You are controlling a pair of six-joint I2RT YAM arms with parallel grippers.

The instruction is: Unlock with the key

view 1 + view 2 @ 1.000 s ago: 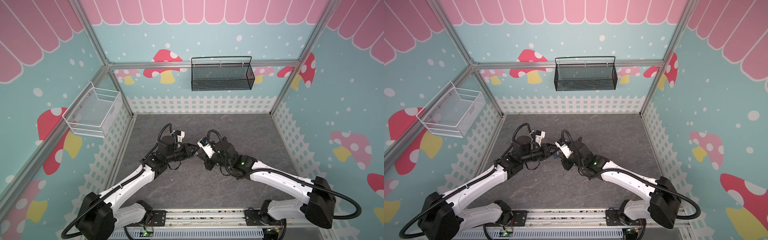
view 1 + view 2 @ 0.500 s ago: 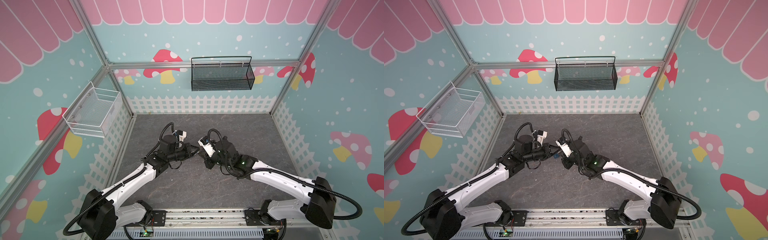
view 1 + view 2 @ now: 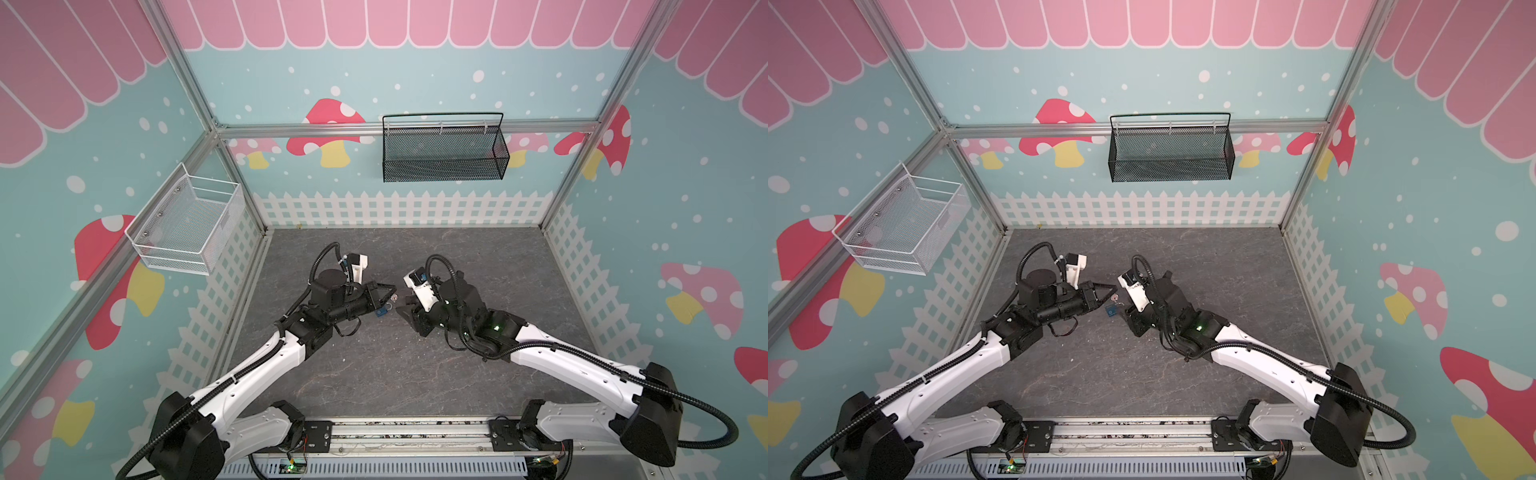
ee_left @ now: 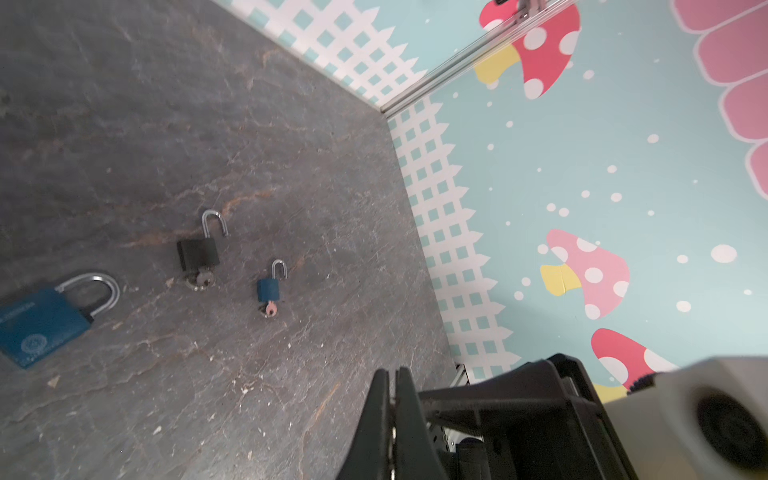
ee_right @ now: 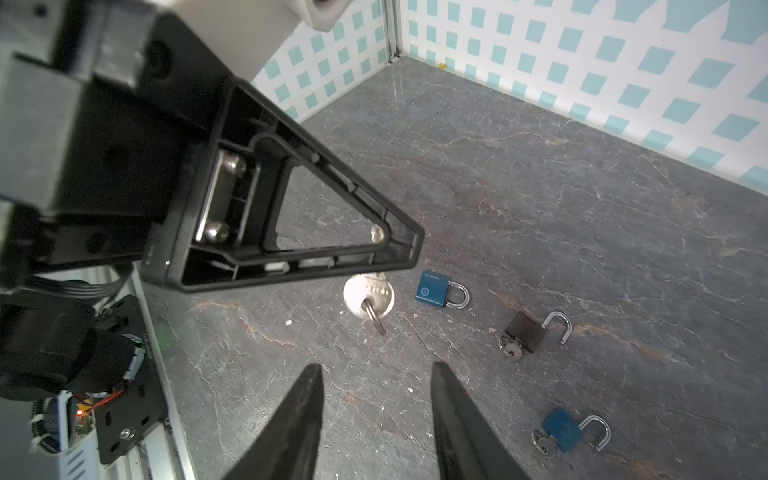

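The round-headed silver metal key [image 5: 368, 297] gleams, smooth and polished. The larger blue padlock [image 5: 432, 289], the black padlock [image 5: 525, 330] and the small blue padlock [image 5: 561, 428] have matt bodies and glossy metal shackles. The right gripper [image 5: 377, 365] has matt black plastic fingers [image 5: 299, 415]. The dark grey tabletop [image 5: 540, 187] looks like veined stone, slightly rough, dull.

From both top views we look steeply down on the whole table [image 3: 478, 266]; our wrist cameras sit low and close, facing across it, both catching the closed blue padlock [image 5: 432, 289]
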